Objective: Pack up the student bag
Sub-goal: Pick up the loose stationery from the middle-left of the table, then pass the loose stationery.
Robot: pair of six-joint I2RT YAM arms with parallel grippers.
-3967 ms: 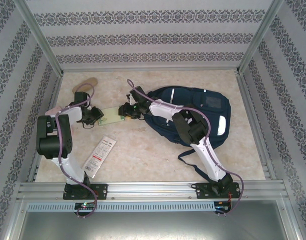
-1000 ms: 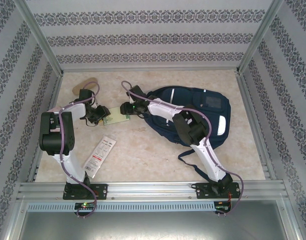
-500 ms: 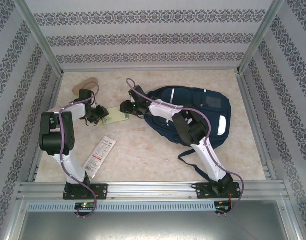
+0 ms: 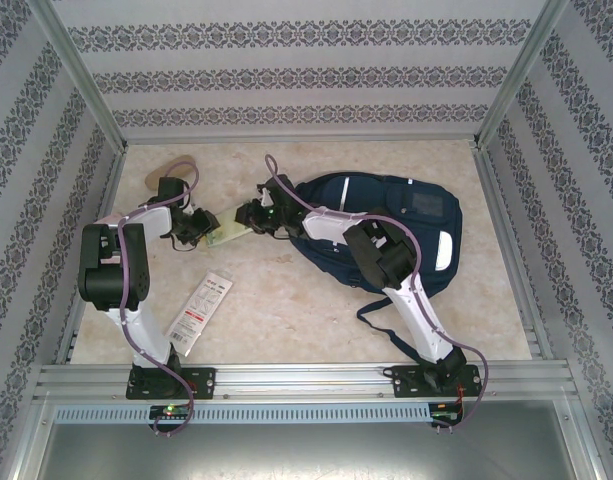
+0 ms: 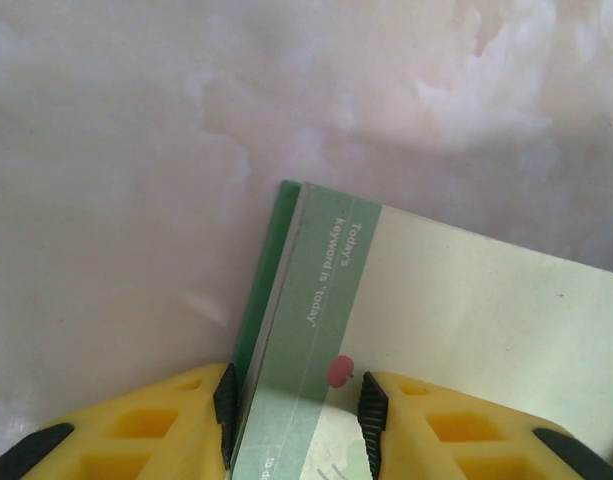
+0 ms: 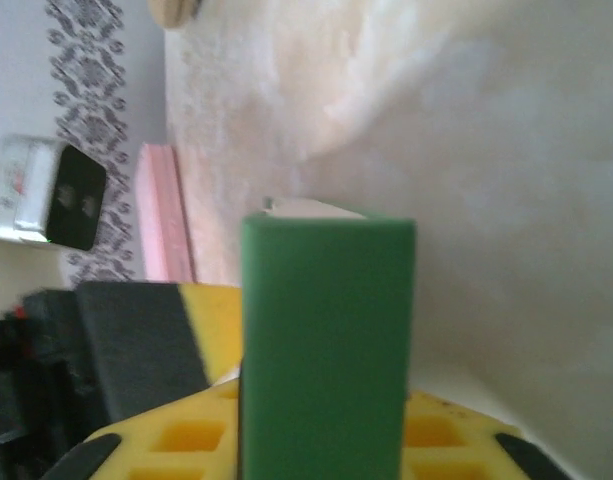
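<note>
The student bag [image 4: 386, 225], a navy-blue backpack with white stripes, lies flat right of the table's centre. Left of it a thin book [image 4: 229, 231] with a green spine and a pale cover is between my two grippers. My left gripper [image 4: 199, 228] is part open over the book's [image 5: 406, 310] spine corner, one pad on the green edge and one on the cover. My right gripper [image 4: 252, 217] is shut on the book's other end, whose green face [image 6: 326, 340] fills the gap between the yellow fingers [image 6: 186, 440]. The right arm reaches over the bag's left edge.
A white packet with red print [image 4: 198, 311] lies near the left arm's base. A tan object [image 4: 172, 167] sits at the back left corner, and a pink flat item [image 6: 166, 215] lies by the left wall. A dark bag strap [image 4: 378, 312] trails towards the front.
The right gripper has risen slightly, and the book now looks shorter and tilted between the grippers. The left gripper has stayed at the book's left end.
</note>
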